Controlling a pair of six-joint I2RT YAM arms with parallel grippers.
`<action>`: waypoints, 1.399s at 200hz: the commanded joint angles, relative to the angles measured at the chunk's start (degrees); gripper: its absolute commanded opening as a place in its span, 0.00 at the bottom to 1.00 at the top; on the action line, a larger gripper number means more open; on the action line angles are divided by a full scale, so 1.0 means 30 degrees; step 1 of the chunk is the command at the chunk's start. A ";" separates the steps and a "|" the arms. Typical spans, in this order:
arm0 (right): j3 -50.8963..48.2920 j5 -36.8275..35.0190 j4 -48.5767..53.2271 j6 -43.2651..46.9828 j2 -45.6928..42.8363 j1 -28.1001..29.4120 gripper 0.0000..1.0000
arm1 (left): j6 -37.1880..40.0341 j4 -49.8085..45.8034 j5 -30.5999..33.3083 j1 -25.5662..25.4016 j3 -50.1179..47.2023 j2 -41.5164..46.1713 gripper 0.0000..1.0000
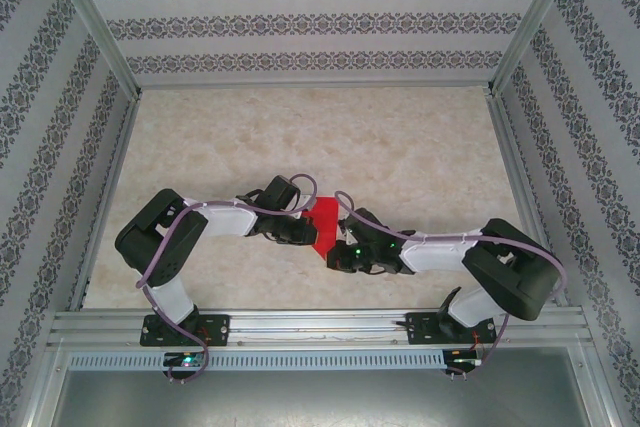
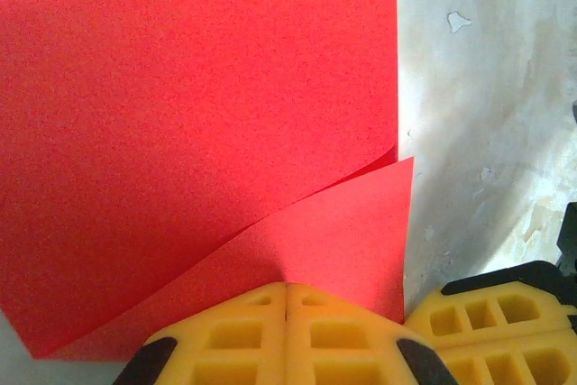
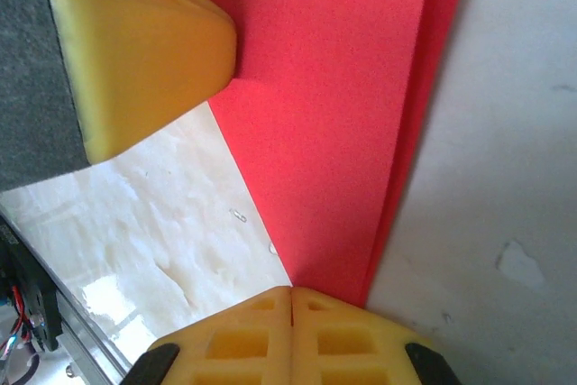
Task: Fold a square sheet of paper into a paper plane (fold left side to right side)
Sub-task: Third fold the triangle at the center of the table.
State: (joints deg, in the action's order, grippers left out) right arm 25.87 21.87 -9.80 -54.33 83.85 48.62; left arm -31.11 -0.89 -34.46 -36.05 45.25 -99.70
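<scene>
The square sheet of paper (image 1: 322,220) is bright red and lies on the table between my two grippers. In the left wrist view the paper (image 2: 198,105) has a flap folded over, its right corner slightly lifted. My left gripper (image 2: 287,290) is shut, its yellow tips resting on that flap, with nothing seen between the jaws. My right gripper (image 3: 291,293) is shut too, its tips at the near corner of the doubled paper (image 3: 343,105). From above, the left gripper (image 1: 302,234) sits at the paper's left edge and the right gripper (image 1: 343,257) at its near right corner.
The pale marbled table (image 1: 300,137) stretches open behind the paper. Patterned walls and metal frame posts (image 1: 95,27) enclose it. A metal rail (image 1: 320,327) runs along the near edge. The left gripper's yellow finger (image 3: 135,42) lies on the paper in the right wrist view.
</scene>
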 commanded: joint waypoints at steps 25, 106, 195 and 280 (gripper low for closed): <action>-0.1232 -0.0199 0.2656 -0.0438 -0.0808 0.0141 0.00 | -0.0397 -0.1729 0.2180 -0.0170 -0.0413 -0.0949 0.00; -0.1020 -0.0866 0.5327 0.1537 -0.5959 -0.1793 0.06 | -0.2755 0.0209 0.2078 -0.0303 -0.1355 -0.0411 0.00; -0.0089 -0.1390 0.5464 0.5721 -0.6771 -0.3953 0.47 | -0.2346 0.0624 0.1815 -0.0478 -0.0008 0.1611 0.18; 0.1955 0.0294 0.2139 0.8721 -0.2530 -0.4100 0.58 | -0.1053 -0.0214 0.2983 0.2409 0.0009 0.4335 0.35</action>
State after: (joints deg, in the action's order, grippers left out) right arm 28.64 20.10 1.80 -32.32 72.47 36.84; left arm -36.18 0.47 -27.42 -31.75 45.30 -88.27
